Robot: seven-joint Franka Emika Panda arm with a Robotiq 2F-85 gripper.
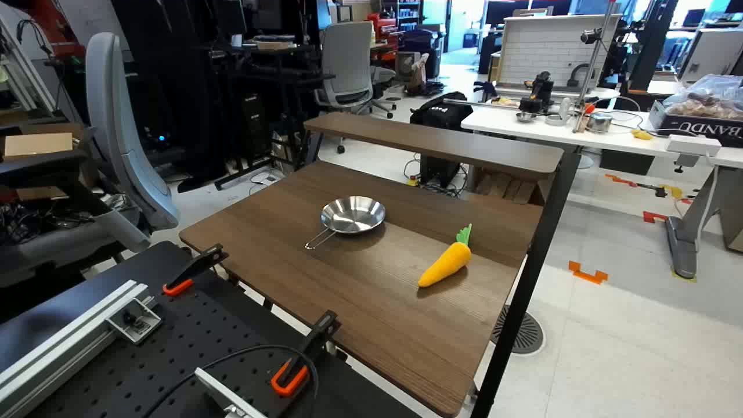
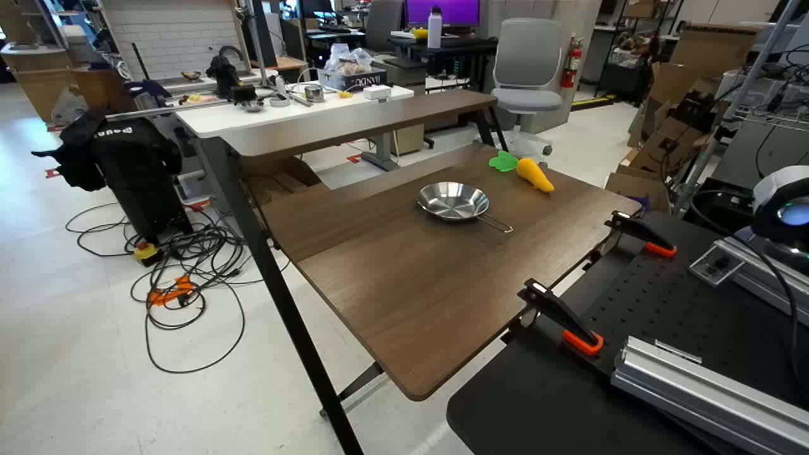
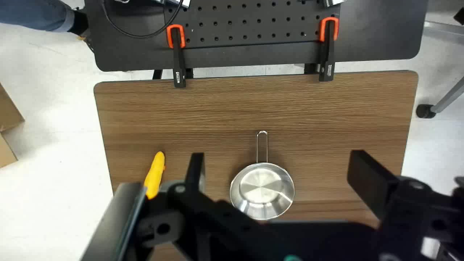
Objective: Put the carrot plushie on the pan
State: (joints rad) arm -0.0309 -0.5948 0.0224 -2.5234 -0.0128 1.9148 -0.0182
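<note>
In the wrist view the jaws stand spread wide, a broad gap between their blurred tips. Framed within that gap, lower down on the bench (image 3: 224, 108), sits the pan (image 3: 262, 190), hollow side up, its looped wire handle (image 3: 267, 145) pointing toward the bench's clamped edge. To the left in the same view the carrot plushie (image 3: 154, 175) lies on the bench near a short edge; its narrow end points roughly as the handle does, and its other end is hidden behind the jaws' linkage. Both exterior views show it beside the pan and clearly apart from it, with the green leaves (image 1: 464, 234) toward the raised shelf (image 1: 429, 143). Along the bench's long edge, two black clamps (image 3: 179, 59) with orange ends reach across to a dark platform (image 3: 380, 36), which carries a perforated plate (image 3: 252, 29) and, in an exterior view, a silver rail (image 1: 69, 337). A blue trouser leg (image 3: 34, 14) shows at a corner of the wrist view. Farther off, an exterior view takes in a black backpack (image 1: 441, 113); loose black cables (image 2: 208, 246) coil on the floor, and a grey chair (image 2: 526, 57) stands beyond the shelf, near a red fire extinguisher (image 2: 571, 63)
</note>
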